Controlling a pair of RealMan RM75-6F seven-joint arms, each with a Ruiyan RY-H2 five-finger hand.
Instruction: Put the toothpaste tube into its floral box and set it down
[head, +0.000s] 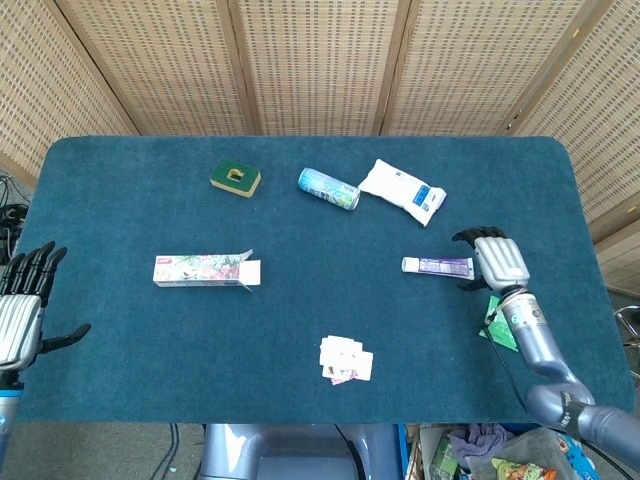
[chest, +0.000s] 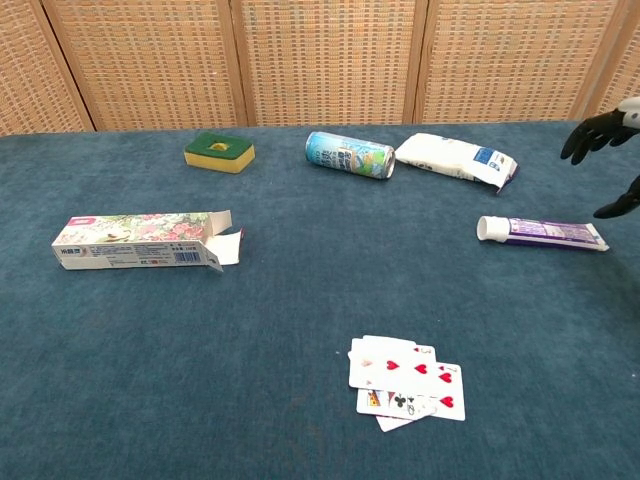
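Woven rattan screens stood behind a table (head: 120, 200) covered in napped blue cloth. In the chest view only dark fingertips (chest: 588, 134) of the right hand (head: 493, 259) entered at the edge, the rest cut off; the head view showed that hand whole, poised just beside the crimped end of the toothpaste tube (head: 438, 266), fingers spread and holding nothing, though whether it touched the tube was unclear. The left hand (head: 22, 312) appeared only in the head view, at the table's near left corner, fingers apart and empty. The floral box (chest: 140, 241), thin card with its end flaps open, lay flat well apart from the tube. A green packet (head: 500, 322) was partly hidden behind the right arm and unseen from the chest.
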